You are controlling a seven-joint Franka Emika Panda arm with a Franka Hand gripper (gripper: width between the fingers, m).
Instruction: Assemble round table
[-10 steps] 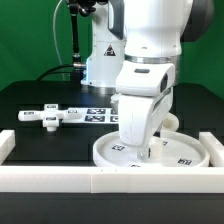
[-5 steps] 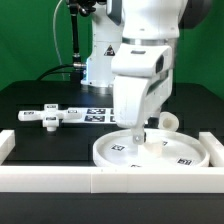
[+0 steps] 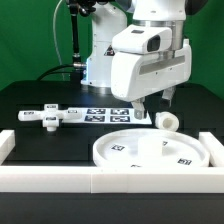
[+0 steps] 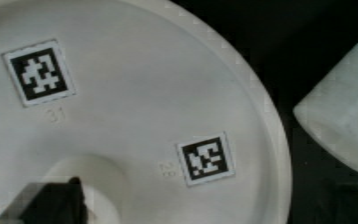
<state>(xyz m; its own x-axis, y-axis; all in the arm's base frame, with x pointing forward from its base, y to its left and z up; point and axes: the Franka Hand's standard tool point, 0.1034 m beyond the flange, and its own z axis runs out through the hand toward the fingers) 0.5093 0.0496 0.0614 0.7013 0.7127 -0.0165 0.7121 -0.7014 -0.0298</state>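
behind the rail (image 3: 60,180) lies the rimmed disc (image 3: 148,153), short post (image 3: 166,119) beside it.

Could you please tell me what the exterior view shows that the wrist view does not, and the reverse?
Only the exterior view shows the flat elongated white plastic base piece, the marker board, the long white border rail and the white robot arm over the table. Only the wrist view shows the square black-and-white tags close enough to make out their patterns. Both show the large round rimmed white plastic disc and, beside it, what appears to be the short white cylindrical post.
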